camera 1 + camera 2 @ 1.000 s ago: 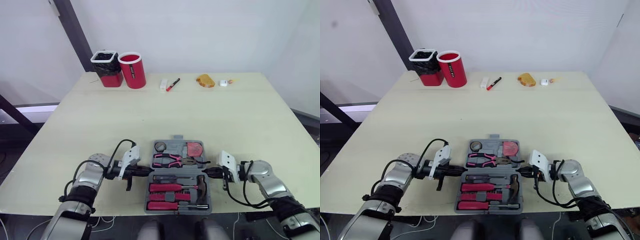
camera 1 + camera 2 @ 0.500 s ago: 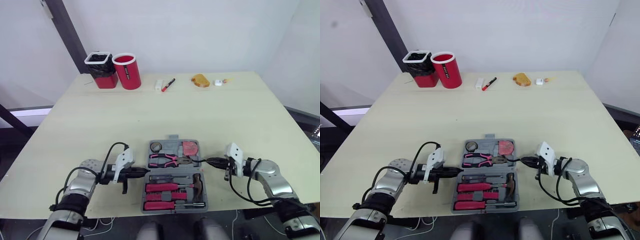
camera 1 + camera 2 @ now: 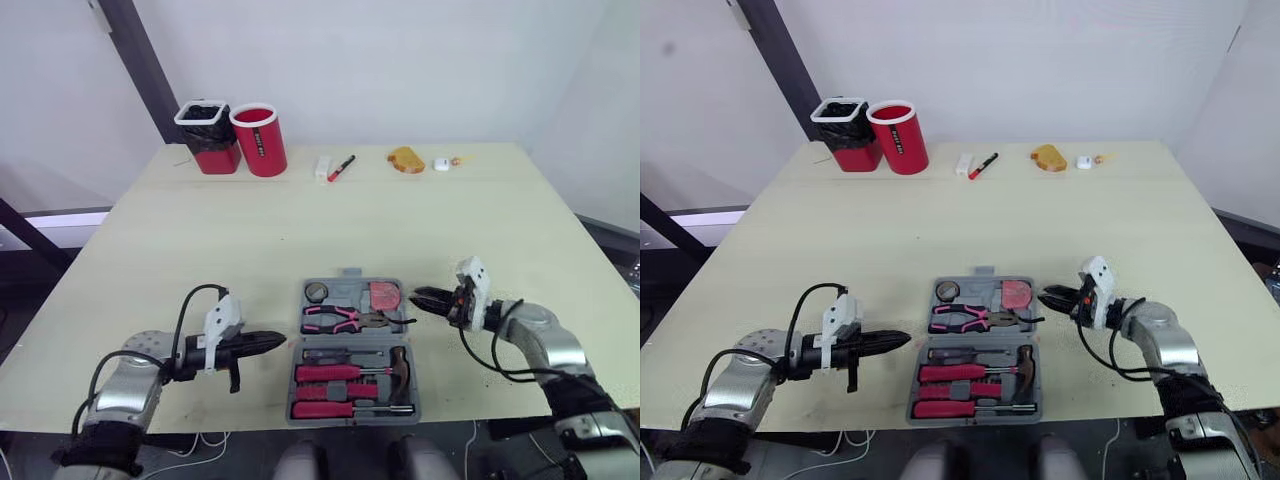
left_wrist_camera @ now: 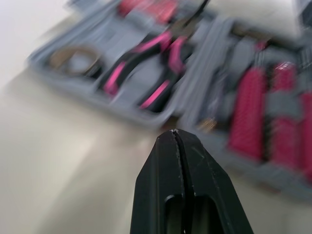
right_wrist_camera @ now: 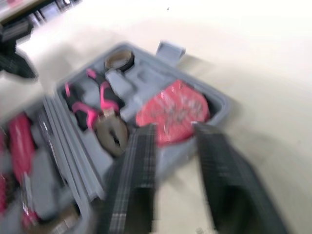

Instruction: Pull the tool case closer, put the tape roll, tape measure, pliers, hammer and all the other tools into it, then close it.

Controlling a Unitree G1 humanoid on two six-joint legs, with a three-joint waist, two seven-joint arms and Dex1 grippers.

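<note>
Drawing back, the left gripper [image 3: 280,338] points at the tool case [image 3: 350,419] from its 9 o'clock, just apart from the rim, jaws pressed together on nothing. The case lies open at the table's [image 3: 200,240] 6 o'clock edge, within both arms' reach, with tape roll [image 3: 318,292], pliers [image 3: 335,319] and tape measure [image 3: 385,296] bedded in the far half and hammer [image 3: 401,364] in the near one, so closing looks like what remains. At its 2 o'clock the right gripper [image 3: 418,296] hovers, jaws parted and empty, probably placed to fold that half over.
</note>
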